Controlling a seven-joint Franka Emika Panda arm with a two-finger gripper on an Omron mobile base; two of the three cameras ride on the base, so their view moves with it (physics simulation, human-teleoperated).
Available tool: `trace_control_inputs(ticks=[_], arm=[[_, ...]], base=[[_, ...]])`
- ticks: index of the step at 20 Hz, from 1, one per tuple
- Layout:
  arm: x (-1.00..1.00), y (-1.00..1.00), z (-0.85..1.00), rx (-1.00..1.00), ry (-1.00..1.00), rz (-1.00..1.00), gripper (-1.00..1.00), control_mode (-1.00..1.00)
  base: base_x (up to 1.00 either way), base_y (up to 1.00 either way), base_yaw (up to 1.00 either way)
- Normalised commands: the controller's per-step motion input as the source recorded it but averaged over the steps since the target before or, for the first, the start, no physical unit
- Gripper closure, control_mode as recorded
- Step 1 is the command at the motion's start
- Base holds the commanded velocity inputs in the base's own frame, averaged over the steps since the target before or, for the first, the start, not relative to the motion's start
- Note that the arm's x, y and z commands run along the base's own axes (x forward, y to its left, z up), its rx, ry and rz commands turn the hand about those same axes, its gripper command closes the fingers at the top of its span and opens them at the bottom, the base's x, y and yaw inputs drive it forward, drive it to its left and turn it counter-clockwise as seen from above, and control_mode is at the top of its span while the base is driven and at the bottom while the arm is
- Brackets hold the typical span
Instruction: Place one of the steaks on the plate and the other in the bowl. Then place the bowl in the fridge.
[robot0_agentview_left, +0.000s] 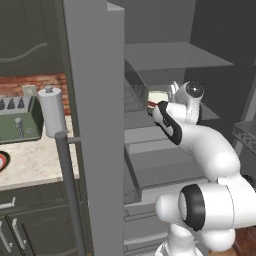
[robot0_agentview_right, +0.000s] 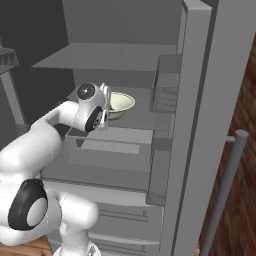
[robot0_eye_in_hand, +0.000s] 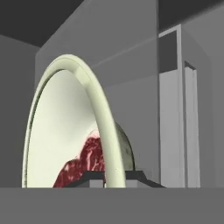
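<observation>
Arm (robot0_agentview_left: 200, 145) stretched forward, elbow bent, wrist level; pincer (robot0_eye_in_hand: 114, 177) clamped shut, fingertips (robot0_eye_in_hand: 89, 178) close together.

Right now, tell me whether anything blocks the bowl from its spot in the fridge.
Nothing visible does. The pale cream-green bowl, with a red steak inside, is already in the open grey steel fridge, over a shelf. The pincer is shut on the bowl's rim.

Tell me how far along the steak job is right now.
Nearly finished. One steak already lies in the bowl, and the gripper is shut on the bowl's rim, holding it inside the open fridge over a shelf. Left: set it down, release. The plate's contents can't be seen.
</observation>
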Motion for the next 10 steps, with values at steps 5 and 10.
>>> trace_control_inputs(ticks=[5, 10], arm=[[0.02, 0.00, -0.20, -0.01, -0.04, 0.00, 1.00, -1.00], [0.28, 0.00, -0.23, 0.00, -0.13, 0.00, 1.00, -1.00]], base=[[0.00, 0.00, 0.00], [0.00, 0.00, 0.00]])
